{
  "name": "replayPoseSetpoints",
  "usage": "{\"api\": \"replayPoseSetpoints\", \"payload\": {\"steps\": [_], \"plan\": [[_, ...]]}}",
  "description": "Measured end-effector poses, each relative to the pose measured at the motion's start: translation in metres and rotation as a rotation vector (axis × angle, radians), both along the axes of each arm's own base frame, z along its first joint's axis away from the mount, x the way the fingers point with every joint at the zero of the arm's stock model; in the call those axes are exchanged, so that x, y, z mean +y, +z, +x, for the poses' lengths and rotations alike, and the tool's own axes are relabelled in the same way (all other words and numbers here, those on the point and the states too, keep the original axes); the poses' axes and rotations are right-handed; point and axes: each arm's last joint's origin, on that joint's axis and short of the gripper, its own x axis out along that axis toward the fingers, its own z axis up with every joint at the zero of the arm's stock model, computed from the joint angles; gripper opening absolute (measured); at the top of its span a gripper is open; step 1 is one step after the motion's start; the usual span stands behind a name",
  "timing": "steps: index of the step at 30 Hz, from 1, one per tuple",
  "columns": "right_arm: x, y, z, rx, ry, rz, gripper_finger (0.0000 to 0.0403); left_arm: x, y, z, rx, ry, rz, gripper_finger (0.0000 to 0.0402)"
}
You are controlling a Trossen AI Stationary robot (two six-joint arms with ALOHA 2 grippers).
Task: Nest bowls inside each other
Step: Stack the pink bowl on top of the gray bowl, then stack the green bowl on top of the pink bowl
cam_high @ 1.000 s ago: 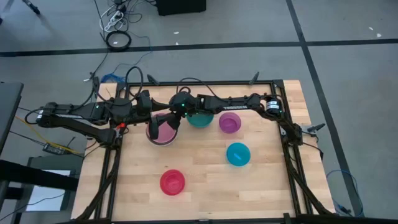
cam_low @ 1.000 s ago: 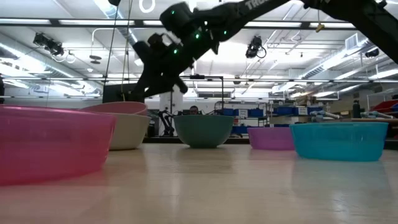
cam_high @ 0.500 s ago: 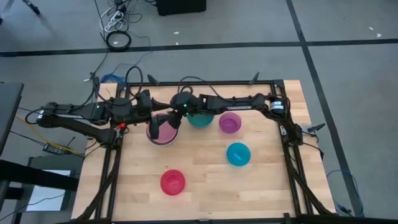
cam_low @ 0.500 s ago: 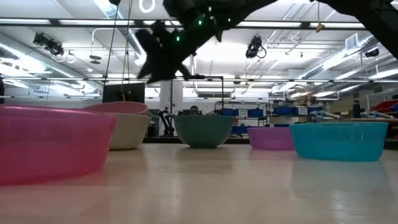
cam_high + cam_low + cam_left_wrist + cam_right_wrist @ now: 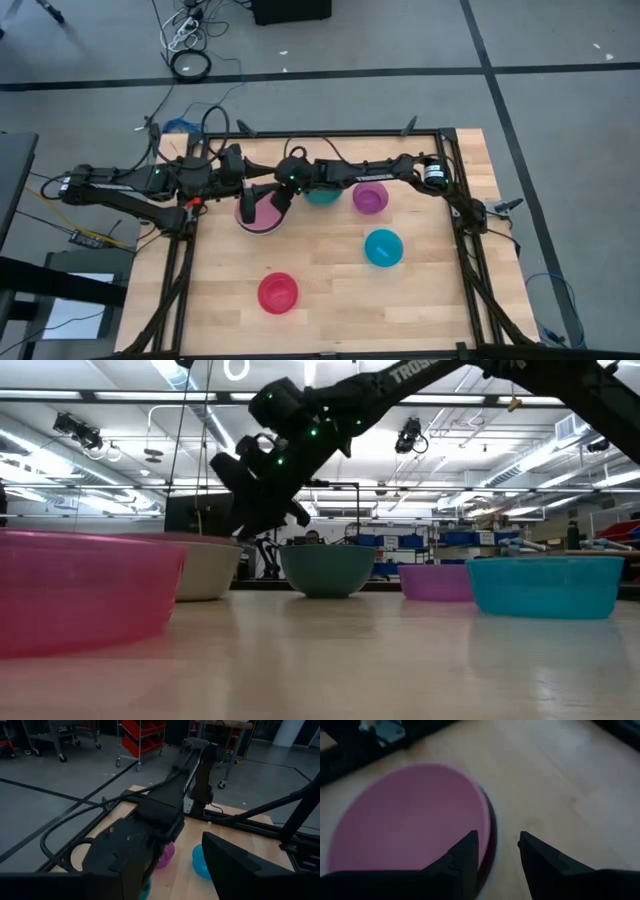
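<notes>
A pink bowl [image 5: 255, 212] sits nested in a grey-white bowl [image 5: 205, 570] at the far left of the table. My right gripper [image 5: 497, 840] is open and hangs over the pink bowl's right rim. One finger is over the inside and one is outside. The teal bowl [image 5: 322, 198] lies half under the right arm. The purple bowl [image 5: 370, 197], the blue bowl [image 5: 383, 247] and the red bowl [image 5: 277, 293] each stand alone on their bases. My left gripper [image 5: 248, 178] waits open above the far left of the table. My right gripper straddles the pink bowl's rim [image 5: 489, 835] on the side toward the teal bowl. It comes slanting down from the table's right. Whether either finger touches the rim, I cannot tell.
The metal frame [image 5: 455, 215] runs along the table's edges. The right arm stretches across the far part of the table over the teal bowl [image 5: 327, 570]. Bare wood [image 5: 330, 290] lies between the red and blue bowls.
My right gripper has come down toward the pink bowl's rim. In the low view the pink bowl now shows lower inside the grey-white bowl than before.
</notes>
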Motion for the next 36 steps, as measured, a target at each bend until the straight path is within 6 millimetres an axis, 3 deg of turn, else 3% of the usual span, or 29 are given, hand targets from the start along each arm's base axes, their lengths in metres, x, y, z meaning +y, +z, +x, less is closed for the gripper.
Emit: {"api": "replayPoseSetpoints", "payload": {"steps": [4, 7, 14, 25, 29, 36], "plan": [[0.005, 0.029, -0.008, -0.018, 0.031, -0.056, 0.013, 0.0, -0.001, 0.0, 0.009, 0.0, 0.001, 0.0204], [0.008, 0.048, -0.024, 0.069, 0.038, -0.112, 0.013, 0.0, -0.003, -0.001, 0.032, -0.002, 0.01, 0.0204], [0.015, 0.06, -0.062, 0.338, 0.078, 0.004, 0.014, 0.001, -0.011, -0.005, 0.133, -0.004, 0.029, 0.0204], [0.03, 0.042, -0.063, 0.424, 0.109, 0.07, 0.0204, 0.001, -0.013, -0.005, 0.149, -0.005, 0.03, 0.0204], [0.03, 0.039, -0.063, 0.423, 0.102, 0.071, 0.0206, 0.001, -0.013, -0.005, 0.148, -0.004, 0.029, 0.0204], [0.03, 0.012, -0.066, 0.426, 0.084, 0.079, 0.0202, 0.001, -0.013, -0.005, 0.148, -0.004, 0.029, 0.0204]]}}
